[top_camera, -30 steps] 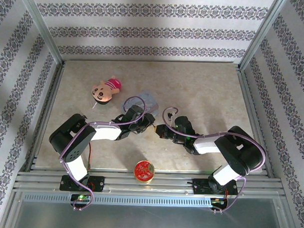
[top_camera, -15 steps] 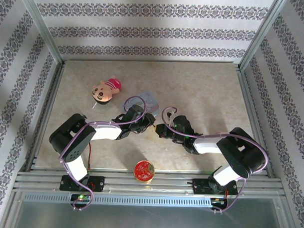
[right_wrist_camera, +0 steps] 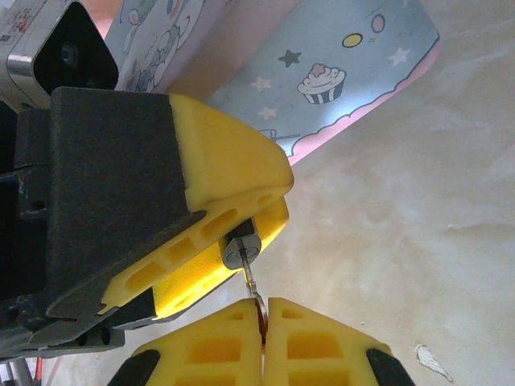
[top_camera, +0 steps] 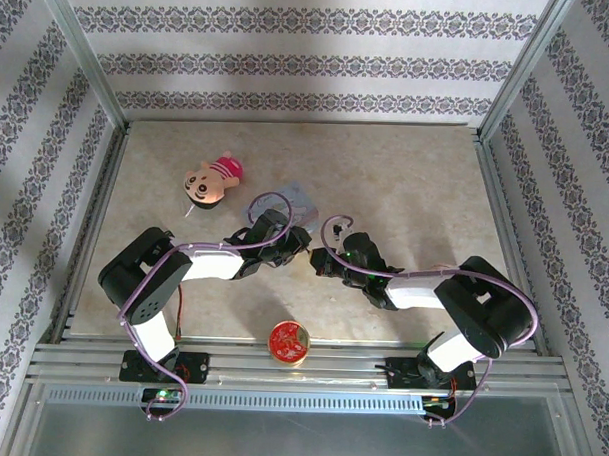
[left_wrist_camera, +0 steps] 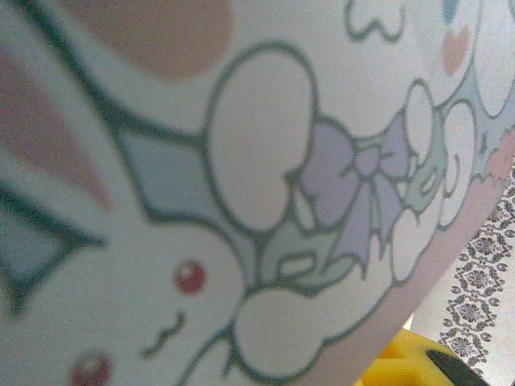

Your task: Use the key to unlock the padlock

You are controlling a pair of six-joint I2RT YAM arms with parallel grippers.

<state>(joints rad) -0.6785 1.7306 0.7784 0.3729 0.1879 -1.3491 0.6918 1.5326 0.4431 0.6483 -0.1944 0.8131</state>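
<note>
Left arm (top_camera: 213, 265), right arm (top_camera: 417, 289) bent inward; jaws clamped, facing.

Small silvery padlock (right_wrist_camera: 242, 251), round end outward, clamped in the left gripper (right_wrist_camera: 282, 201) above the desk's (top_camera: 416, 182) middle; thin metal key (right_wrist_camera: 253, 283), pinched by the right gripper (right_wrist_camera: 265, 310), tip meeting that end.

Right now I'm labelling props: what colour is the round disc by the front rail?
The disc is red with gold markings; top external view shows it best.
</note>
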